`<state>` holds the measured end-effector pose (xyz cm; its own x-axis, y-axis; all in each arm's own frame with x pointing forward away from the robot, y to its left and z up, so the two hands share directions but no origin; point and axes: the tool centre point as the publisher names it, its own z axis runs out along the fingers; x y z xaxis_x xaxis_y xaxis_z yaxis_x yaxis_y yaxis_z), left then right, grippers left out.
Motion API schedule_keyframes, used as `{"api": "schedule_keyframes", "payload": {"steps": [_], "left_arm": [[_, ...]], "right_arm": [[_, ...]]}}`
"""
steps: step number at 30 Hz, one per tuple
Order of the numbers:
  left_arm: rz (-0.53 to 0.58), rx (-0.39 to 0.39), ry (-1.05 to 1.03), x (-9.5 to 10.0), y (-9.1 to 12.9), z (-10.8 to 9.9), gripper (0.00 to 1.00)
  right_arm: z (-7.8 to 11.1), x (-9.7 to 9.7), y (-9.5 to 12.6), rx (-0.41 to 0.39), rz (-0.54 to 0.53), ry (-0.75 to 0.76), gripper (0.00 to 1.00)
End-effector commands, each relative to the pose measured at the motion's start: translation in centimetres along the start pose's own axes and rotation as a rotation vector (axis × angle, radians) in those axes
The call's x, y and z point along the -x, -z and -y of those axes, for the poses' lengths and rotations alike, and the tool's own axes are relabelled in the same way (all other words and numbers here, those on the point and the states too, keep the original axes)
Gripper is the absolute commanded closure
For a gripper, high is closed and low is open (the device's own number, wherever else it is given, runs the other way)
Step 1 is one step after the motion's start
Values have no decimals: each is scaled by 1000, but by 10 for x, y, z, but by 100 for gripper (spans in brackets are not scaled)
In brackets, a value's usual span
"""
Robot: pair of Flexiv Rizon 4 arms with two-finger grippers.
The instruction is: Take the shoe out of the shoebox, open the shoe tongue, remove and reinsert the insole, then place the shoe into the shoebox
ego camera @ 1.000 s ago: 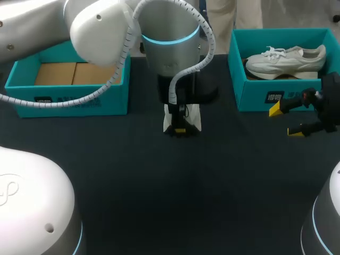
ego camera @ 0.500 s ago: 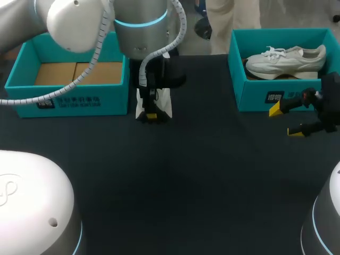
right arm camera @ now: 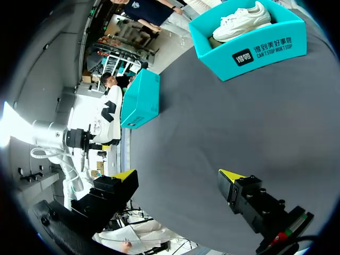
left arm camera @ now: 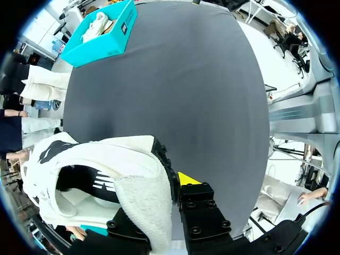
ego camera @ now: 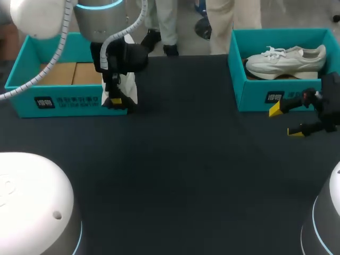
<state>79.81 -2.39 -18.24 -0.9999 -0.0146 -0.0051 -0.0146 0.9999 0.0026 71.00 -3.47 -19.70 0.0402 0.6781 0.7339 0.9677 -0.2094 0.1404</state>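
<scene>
My left gripper [ego camera: 118, 101] is shut on a white shoe with black marks [ego camera: 122, 86], gripping the edge of its opening. The shoe hangs at the front right corner of the left teal shoebox [ego camera: 64, 102]. In the left wrist view the shoe [left arm camera: 106, 175] fills the space around my left gripper [left arm camera: 172, 183], hiding one finger. My right gripper [ego camera: 285, 121] stands open and empty in front of the right teal shoebox [ego camera: 255, 95], which holds a second white sneaker [ego camera: 284, 59]. The right wrist view shows my right gripper [right arm camera: 178, 175] over bare table.
The left shoebox shows a brown cardboard floor [ego camera: 56, 73]. Dark table cloth [ego camera: 180, 170] stretches between the two boxes and toward the front. The right shoebox [right arm camera: 255, 50] and left shoebox [right arm camera: 141, 98] both appear ahead of the right gripper.
My left arm has carried the shoe leftward, from the back middle of the table to the left shoebox's front right corner. The right arm has stayed put.
</scene>
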Motion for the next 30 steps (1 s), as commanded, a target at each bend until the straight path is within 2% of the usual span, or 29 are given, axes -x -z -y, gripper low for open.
{"api": "schedule_keyframes", "payload": {"steps": [1, 14, 22, 30], "left_arm": [[-14, -23, 5, 10, -2, -29, 100], [-40, -4, 105, 55, -9, -99, 100], [-40, 0, 158, 74, -11, -139, 100], [-42, 15, 183, 90, -16, -171, 100]], "right_arm": [[0, 0, -1, 1, 4, -2, 0], [0, 0, -1, 1, 4, -2, 0], [0, 0, -1, 1, 4, -2, 0], [0, 0, -1, 1, 4, -2, 0]]}}
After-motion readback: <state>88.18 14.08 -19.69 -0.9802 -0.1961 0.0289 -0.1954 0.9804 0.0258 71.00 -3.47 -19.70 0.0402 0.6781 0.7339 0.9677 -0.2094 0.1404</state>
